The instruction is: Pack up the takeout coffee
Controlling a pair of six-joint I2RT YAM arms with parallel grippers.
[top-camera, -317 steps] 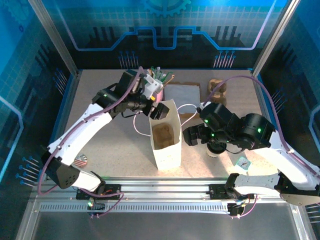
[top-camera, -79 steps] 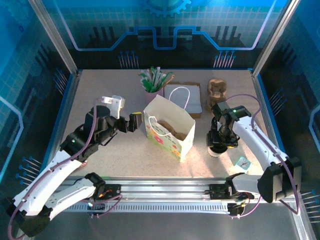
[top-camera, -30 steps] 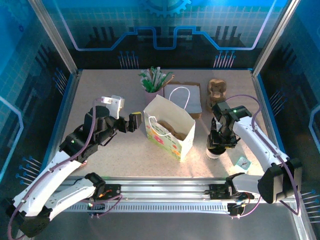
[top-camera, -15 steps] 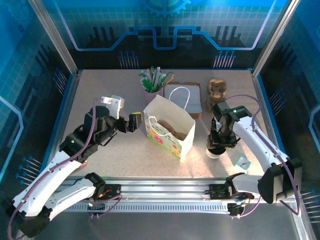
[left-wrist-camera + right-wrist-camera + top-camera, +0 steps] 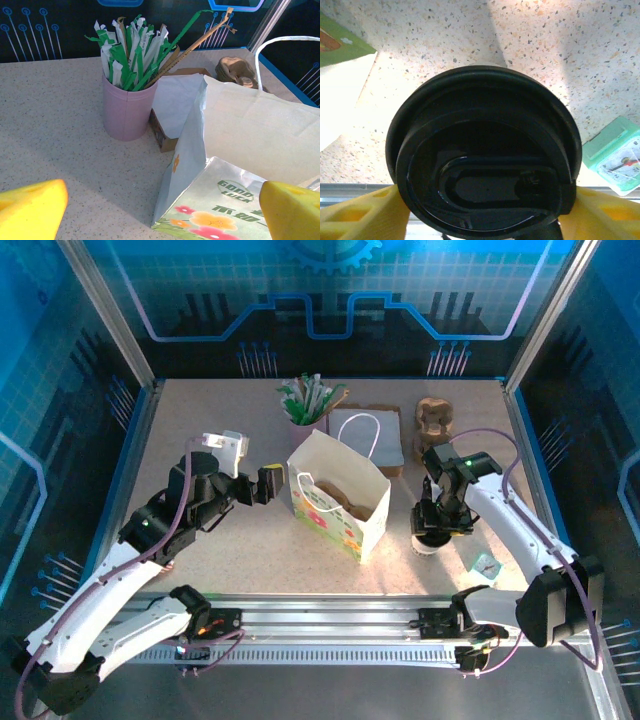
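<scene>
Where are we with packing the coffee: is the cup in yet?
Done: the bag stands open, and the lid looks seated on the cup. In hand: the right end effector straddles the lid from above; whether it grips, I cannot tell. The left end effector hangs open beside the bag. Left: the cup stands on the table beside the bag, not yet inside.

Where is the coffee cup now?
In the top view the cup stands right of centre, directly under the right gripper, between the paper bag and a small teal device with a dial. The right wrist view shows its black lid on.
</scene>
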